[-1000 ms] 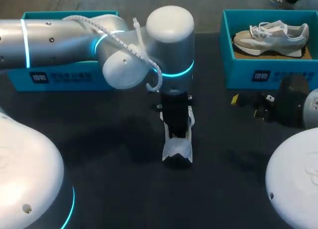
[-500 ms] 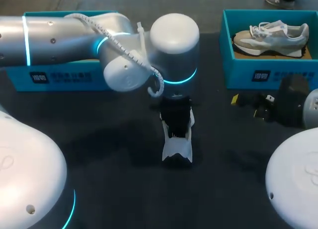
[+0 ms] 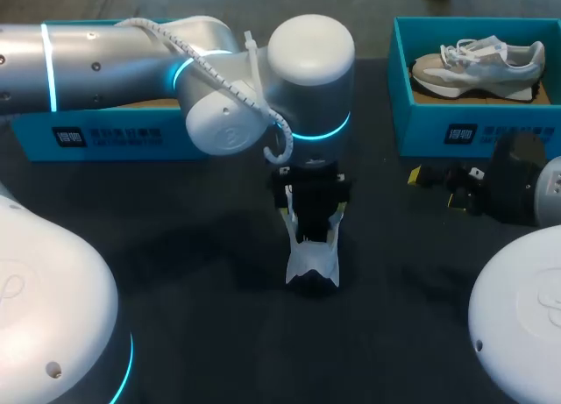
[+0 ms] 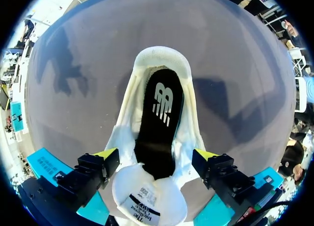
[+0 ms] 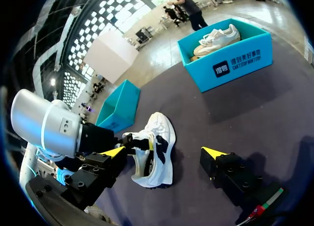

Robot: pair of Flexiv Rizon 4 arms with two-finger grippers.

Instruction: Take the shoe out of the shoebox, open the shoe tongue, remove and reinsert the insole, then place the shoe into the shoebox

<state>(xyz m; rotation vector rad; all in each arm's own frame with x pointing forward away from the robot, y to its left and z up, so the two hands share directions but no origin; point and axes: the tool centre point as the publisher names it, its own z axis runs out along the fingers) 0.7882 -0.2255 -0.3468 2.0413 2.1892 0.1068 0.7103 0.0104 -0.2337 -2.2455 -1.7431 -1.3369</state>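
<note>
The shoe (image 3: 311, 262) stands on the table (image 3: 193, 246), heel nearest, with the black insole (image 4: 159, 123) inside. The left gripper (image 4: 156, 154) straddles its tongue end, fingers spread wide. Right of the shoe, the right gripper (image 5: 164, 151) hangs open and empty. Beyond the shoe, a shoebox (image 3: 438, 128) holds another shoe (image 3: 478, 67).

Left arm (image 3: 131, 53) spans the table (image 3: 210, 334) from back-left, its hand (image 3: 311, 209) spread wide over the shoe (image 3: 311, 262), blocking approach from above and behind. Bare table lies left, right and front of the shoe. Right hand (image 3: 443, 180), fingers apart, crowds the right shoebox (image 3: 438, 132) front wall.
</note>
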